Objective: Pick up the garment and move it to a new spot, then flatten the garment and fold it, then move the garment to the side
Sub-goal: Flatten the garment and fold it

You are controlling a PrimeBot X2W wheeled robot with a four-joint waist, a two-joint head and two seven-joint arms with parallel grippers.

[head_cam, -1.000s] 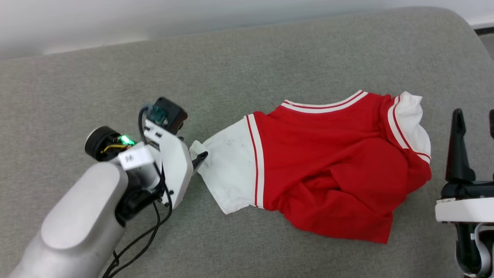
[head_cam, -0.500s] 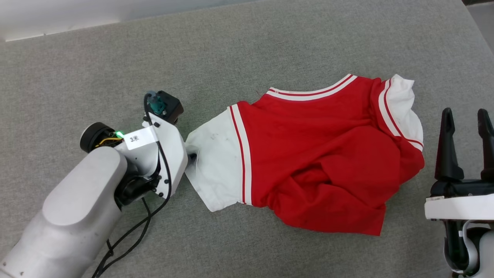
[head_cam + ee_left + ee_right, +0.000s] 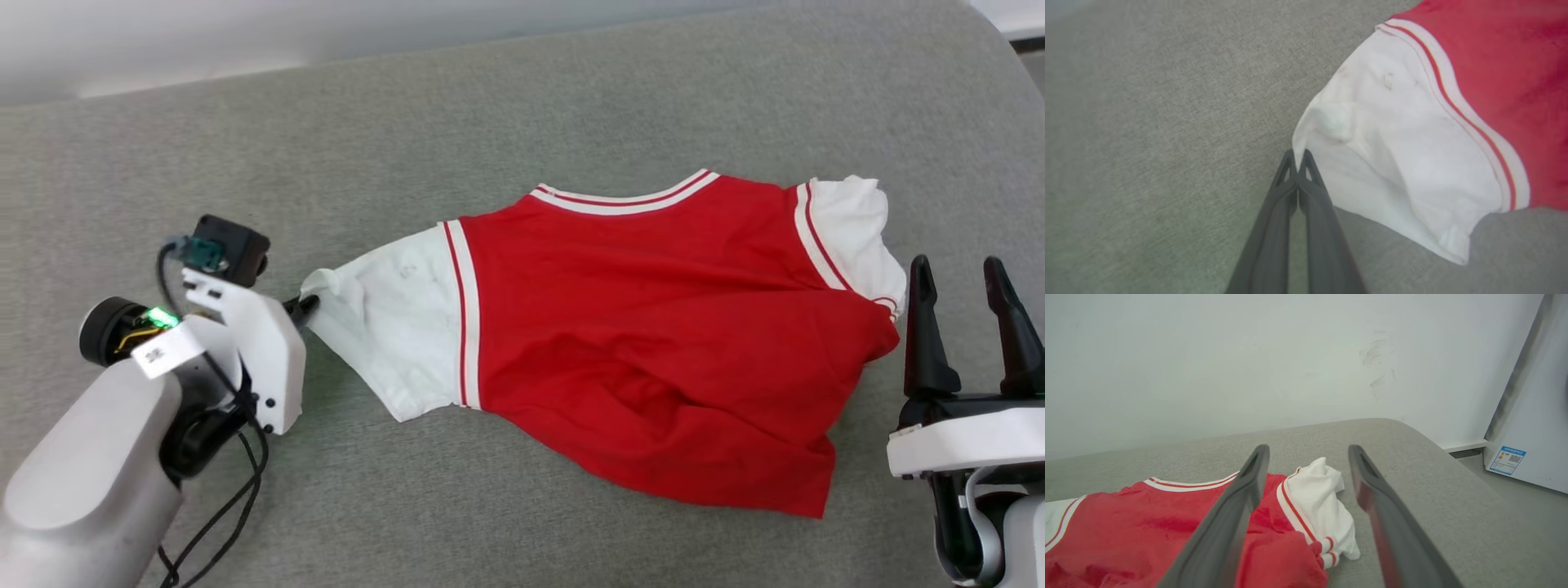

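The garment (image 3: 653, 343), a red T-shirt with white sleeves and red-white stripe trim, lies stretched sideways on the grey cushion (image 3: 490, 114). My left gripper (image 3: 306, 306) is shut on the edge of the left white sleeve (image 3: 384, 327). In the left wrist view its two dark fingers (image 3: 1298, 157) press together on the sleeve's hem (image 3: 1306, 134). My right gripper (image 3: 963, 273) stands open just right of the garment's other white sleeve (image 3: 857, 237), touching nothing. The right wrist view shows that sleeve (image 3: 1323, 498) bunched between the spread fingers (image 3: 1308, 451). The chest lettering is hidden.
The grey cushion curves down at its right end (image 3: 1429, 445). A pale wall (image 3: 1249, 355) runs behind it, and a white panel with a blue label (image 3: 1506, 459) stands on the floor to the right. Black cables (image 3: 237, 506) hang from my left wrist.
My left gripper shut on the sleeve edge and pulled it to the left, stretching the crumpled garment flatter. The right gripper stayed open. The head camera shifted too.
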